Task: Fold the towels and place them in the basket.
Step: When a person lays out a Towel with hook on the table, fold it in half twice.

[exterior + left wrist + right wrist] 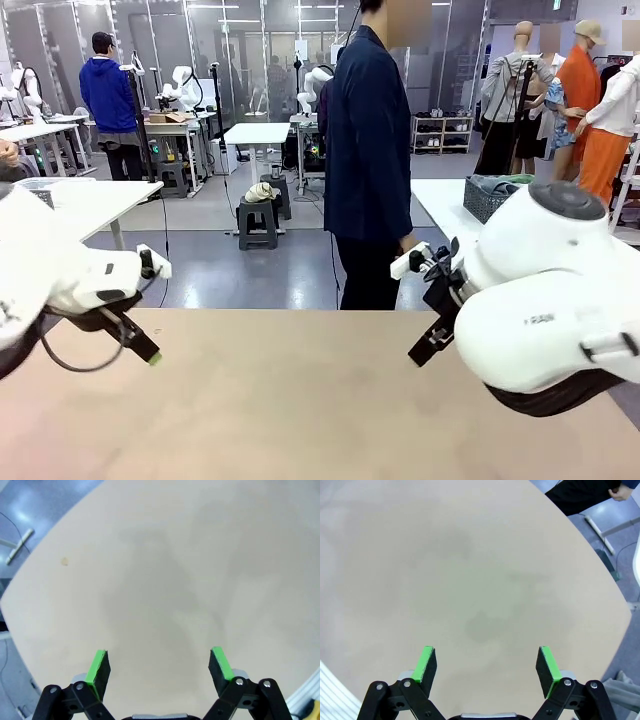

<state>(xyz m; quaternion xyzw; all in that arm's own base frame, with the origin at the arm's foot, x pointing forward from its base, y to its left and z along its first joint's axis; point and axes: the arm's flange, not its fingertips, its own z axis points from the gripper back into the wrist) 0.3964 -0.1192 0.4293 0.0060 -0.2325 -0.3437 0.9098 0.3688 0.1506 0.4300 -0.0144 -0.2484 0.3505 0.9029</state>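
Held wide open and empty over the tan surface (165,555), left claw (159,655) at 9 o'clock, right claw (485,652) at 3, seemingly awaiting towels; dark mesh basket (478,208) parked on side table (440,205) at 2 o'clock.

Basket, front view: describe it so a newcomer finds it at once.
Beyond the tan table, right of the person in the dark jacket, stands a white side table. The basket sits on it, partly hidden by the right arm: dark mesh walls, grey cloth heaped inside.
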